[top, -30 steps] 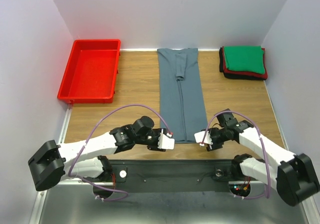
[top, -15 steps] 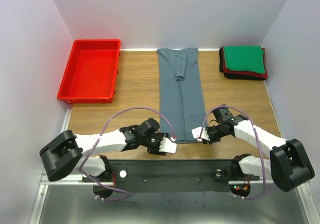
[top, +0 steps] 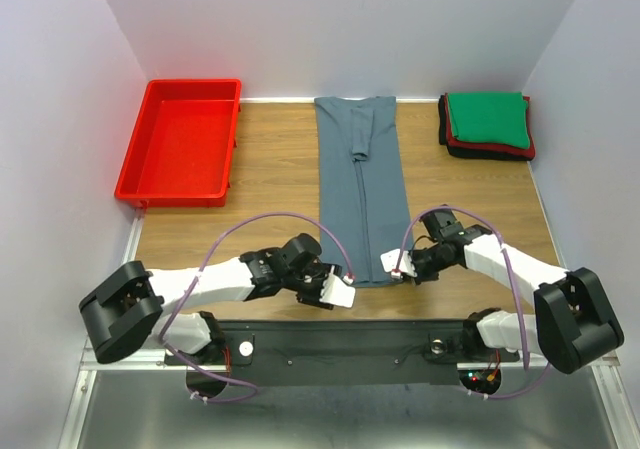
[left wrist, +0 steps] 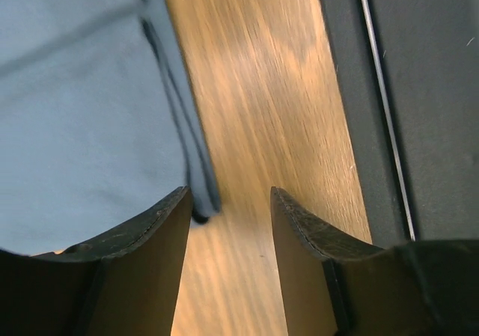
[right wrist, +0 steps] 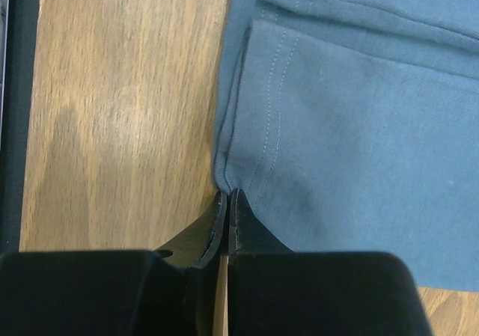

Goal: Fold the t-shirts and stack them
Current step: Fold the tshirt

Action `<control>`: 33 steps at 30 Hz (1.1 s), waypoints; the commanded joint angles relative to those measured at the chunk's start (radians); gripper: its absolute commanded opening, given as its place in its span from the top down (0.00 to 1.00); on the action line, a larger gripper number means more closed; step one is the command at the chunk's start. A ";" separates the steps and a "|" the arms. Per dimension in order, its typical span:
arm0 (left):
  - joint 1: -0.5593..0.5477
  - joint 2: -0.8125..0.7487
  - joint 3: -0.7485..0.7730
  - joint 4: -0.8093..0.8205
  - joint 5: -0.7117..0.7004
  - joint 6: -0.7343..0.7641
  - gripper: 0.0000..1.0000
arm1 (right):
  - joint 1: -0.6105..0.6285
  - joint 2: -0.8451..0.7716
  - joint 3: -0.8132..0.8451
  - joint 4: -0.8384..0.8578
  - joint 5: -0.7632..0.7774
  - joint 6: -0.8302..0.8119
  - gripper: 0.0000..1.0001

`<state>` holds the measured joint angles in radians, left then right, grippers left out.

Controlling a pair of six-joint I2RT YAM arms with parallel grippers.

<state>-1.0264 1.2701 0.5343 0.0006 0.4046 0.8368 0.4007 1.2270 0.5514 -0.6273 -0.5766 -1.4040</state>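
tray [top: 183, 149] left | long shirt [top: 362, 189] centre | shirt stack [top: 487, 121] right

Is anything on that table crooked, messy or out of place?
Nothing stands out. The slate blue-grey cloth t-shirt lies flat in a long, fairly straight strip on the wooden table; the green, red and black folded shirts sit neatly stacked at the far right.

Blue-grey shirt [top: 362, 189] lies flat, a long strip down the table's [top: 270, 189] middle; green shirt [top: 487, 117] tops a folded pile, far right corner.
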 commanded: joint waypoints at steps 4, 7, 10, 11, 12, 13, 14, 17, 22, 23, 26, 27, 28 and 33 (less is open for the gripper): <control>-0.003 -0.042 0.084 0.004 0.037 0.018 0.44 | 0.009 0.031 0.008 0.008 0.029 0.004 0.99; 0.006 0.020 0.093 0.007 0.033 0.039 0.44 | 0.009 0.040 0.015 0.008 0.029 0.002 1.00; 0.011 0.069 0.108 0.012 0.028 0.047 0.44 | 0.009 0.052 0.024 0.008 0.034 0.008 1.00; 0.012 0.084 0.119 0.007 0.025 0.044 0.44 | 0.009 0.054 0.027 0.008 0.035 0.008 0.99; 0.014 0.097 0.125 0.006 0.016 0.041 0.44 | 0.009 0.055 0.025 0.008 0.038 0.008 0.99; 0.018 0.126 0.141 0.001 0.011 0.051 0.44 | 0.009 0.055 0.027 0.008 0.037 0.008 0.99; 0.020 0.136 0.147 -0.023 0.005 0.057 0.44 | 0.009 0.054 0.028 0.008 0.038 0.011 0.99; 0.026 0.190 0.171 -0.080 -0.003 0.076 0.46 | 0.009 0.051 0.036 0.006 0.046 0.026 0.99; 0.032 0.213 0.171 -0.113 0.002 0.084 0.66 | 0.009 0.028 0.035 -0.005 0.055 0.036 0.99; 0.032 0.213 0.171 -0.111 0.000 0.076 0.71 | 0.009 0.019 0.033 -0.012 0.052 0.037 0.99; 0.032 0.222 0.187 -0.122 -0.001 0.070 0.81 | 0.009 0.003 0.038 -0.031 0.043 0.045 0.99; 0.032 0.219 0.190 -0.126 0.002 0.068 0.84 | 0.009 -0.006 0.045 -0.037 0.043 0.049 0.99; 0.032 0.210 0.196 -0.137 0.007 0.068 0.90 | 0.009 -0.012 0.051 -0.057 0.037 0.056 0.99; 0.032 0.150 0.202 -0.174 0.068 0.059 1.00 | 0.010 -0.073 0.077 -0.144 -0.011 0.056 0.99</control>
<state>-0.9943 1.4803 0.7052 -0.0990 0.4076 0.9073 0.4026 1.2076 0.5842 -0.6941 -0.5591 -1.3563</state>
